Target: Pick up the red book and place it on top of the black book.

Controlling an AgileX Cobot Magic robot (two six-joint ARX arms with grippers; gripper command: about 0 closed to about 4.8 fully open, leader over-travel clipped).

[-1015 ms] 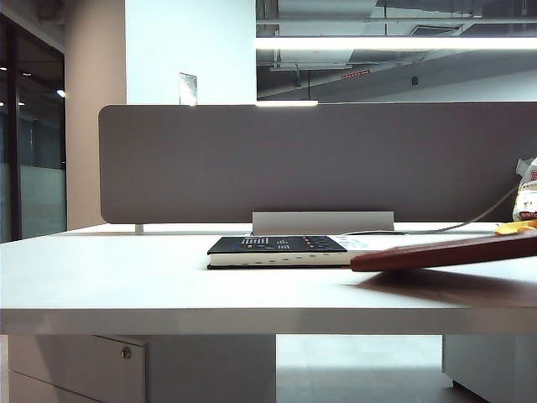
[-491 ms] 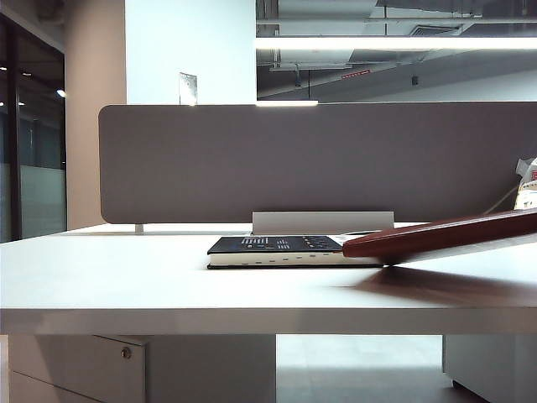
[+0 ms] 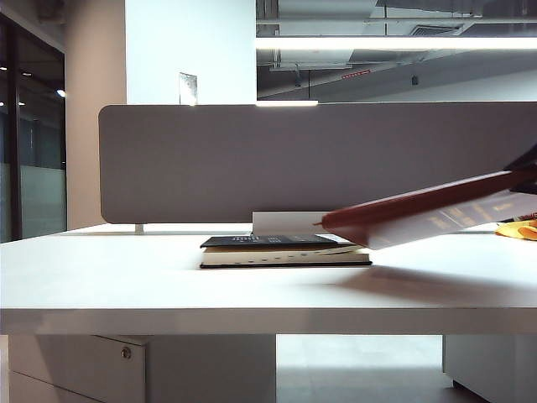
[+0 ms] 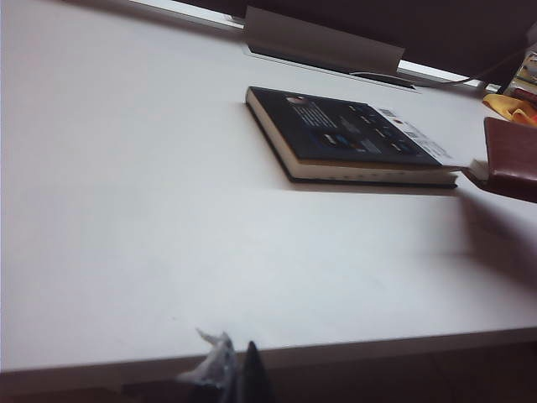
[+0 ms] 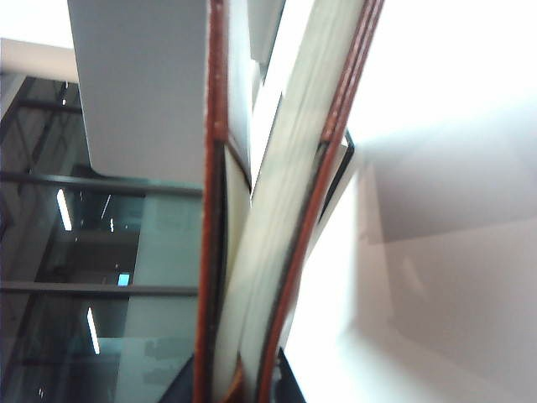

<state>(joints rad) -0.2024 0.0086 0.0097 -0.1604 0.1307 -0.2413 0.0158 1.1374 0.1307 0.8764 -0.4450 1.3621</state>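
The black book (image 3: 285, 252) lies flat mid-table, in front of the grey partition; the left wrist view also shows the black book (image 4: 336, 130). The red book (image 3: 403, 210) hangs tilted in the air at the right, its low free end just over the black book's right end and its pages sagging open. My right gripper (image 5: 239, 388) is shut on the red book (image 5: 336, 101), one dark finger on each side of the covers. The red book's corner (image 4: 512, 155) shows beside the black book. My left gripper (image 4: 235, 374) rests off the table's near edge, tips together, holding nothing.
A grey partition (image 3: 252, 159) closes the back of the table, with a pale cable cover (image 3: 323, 222) at its foot behind the black book. A yellow object (image 3: 518, 228) lies at the far right. The table's front edge (image 3: 252, 319) faces the camera.
The red book has lifted off the table and swung left, its free end now over the black book's right end. The black book has shifted slightly left. The left arm has not moved.
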